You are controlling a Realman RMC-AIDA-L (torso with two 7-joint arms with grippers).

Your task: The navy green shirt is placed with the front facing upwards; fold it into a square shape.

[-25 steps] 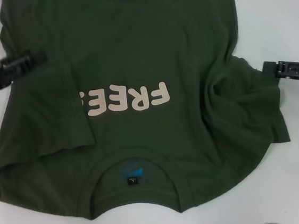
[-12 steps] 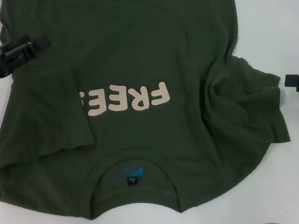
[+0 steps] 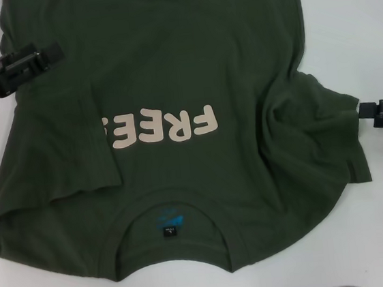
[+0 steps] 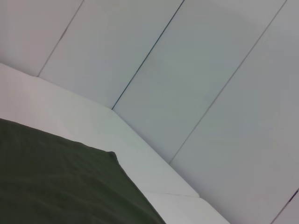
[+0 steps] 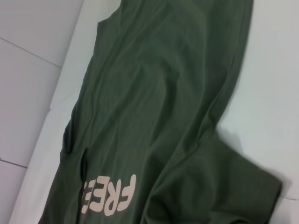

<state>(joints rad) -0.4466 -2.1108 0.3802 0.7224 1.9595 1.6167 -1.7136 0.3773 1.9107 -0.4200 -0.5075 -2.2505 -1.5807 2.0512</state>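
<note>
The navy green shirt (image 3: 168,118) lies front up on the white tabletop (image 3: 364,22), collar toward the robot, so the cream "FREE!" lettering (image 3: 159,128) reads upside down in the head view; the black neck tag (image 3: 168,233) shows inside the collar opening. The left sleeve is already lapped inward over the chest, its edge hiding the last of the print; the right sleeve (image 3: 325,112) is bunched and creased, its edge reaching toward the right gripper (image 3: 370,112).

The left gripper (image 3: 45,56) hangs over the shirt's left edge, well up the body from the print; it is not pinching cloth, though whether it is apart or together I cannot tell. The right gripper sits just beside the tip of the rumpled sleeve, at or just off the cloth; contact cannot be made out, nor whether it is apart or together.

The cloth looks like soft, light cotton; it should drape and sag rather than hold a line, crease wherever it is dragged, and cling a little to the tabletop rather than slide freely. It is not fragile, but a pinch on one layer may lift only that layer; a single-point hold would let the rest trail and twist. The sound places to take hold seem to be the seamed edges; the sleeve hem on the right, the side seam on the left, where doubled fabric gives the gripper something firmer.
</note>
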